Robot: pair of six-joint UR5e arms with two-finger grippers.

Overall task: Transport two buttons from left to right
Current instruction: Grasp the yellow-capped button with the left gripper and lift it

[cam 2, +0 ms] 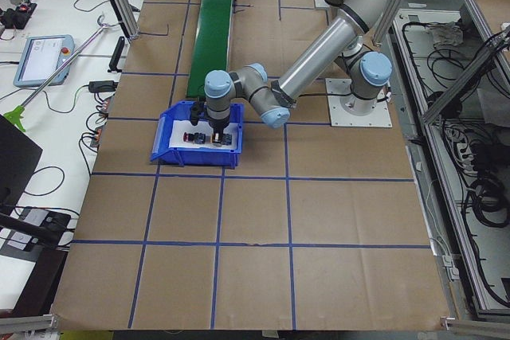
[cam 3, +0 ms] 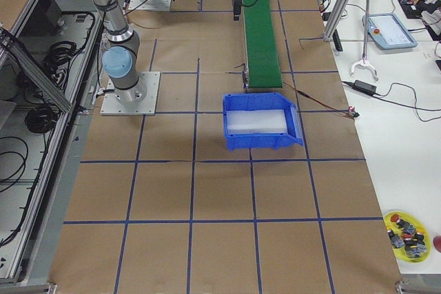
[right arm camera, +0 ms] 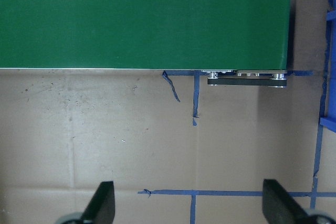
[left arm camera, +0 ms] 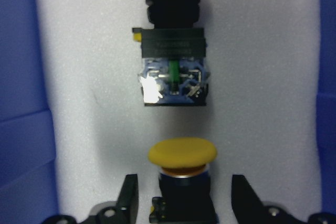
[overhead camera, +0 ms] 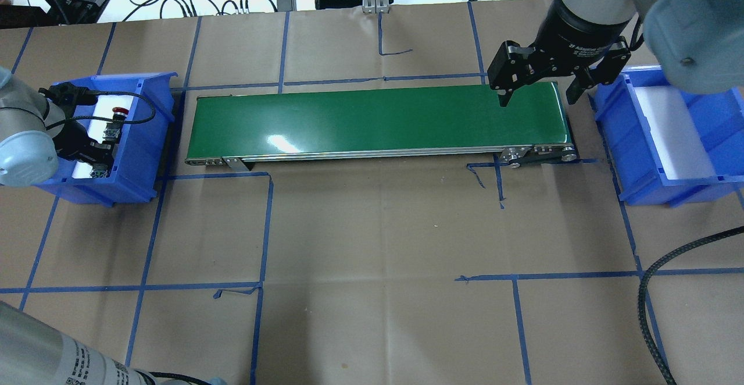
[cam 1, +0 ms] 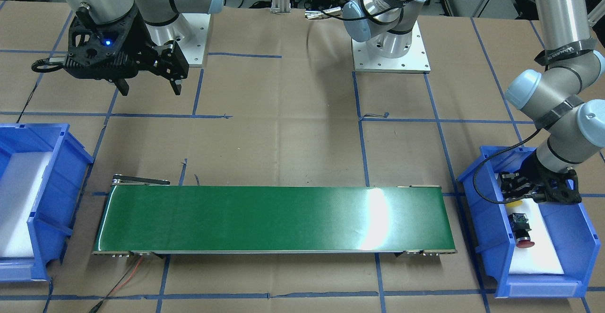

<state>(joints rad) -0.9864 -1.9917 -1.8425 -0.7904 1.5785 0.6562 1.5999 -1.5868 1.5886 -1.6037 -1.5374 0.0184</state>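
Reaching down into blue bin (left arm camera: 21, 129), left jaws apart astride yellow button (left arm camera: 182, 153).

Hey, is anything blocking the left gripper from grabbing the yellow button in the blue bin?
Nothing visible does. The left gripper is open with the yellow button between its fingers, bare white foam on both sides. The red button lies beyond it, clear of the fingers.

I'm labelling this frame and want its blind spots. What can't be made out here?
- Yellow button: body cut by left wrist view's bottom edge; front-facing view, left gripper covers most of it.
- Red button: cap cut by left wrist view's top edge.
- Dish of parts: exterior right view, too small to identify.
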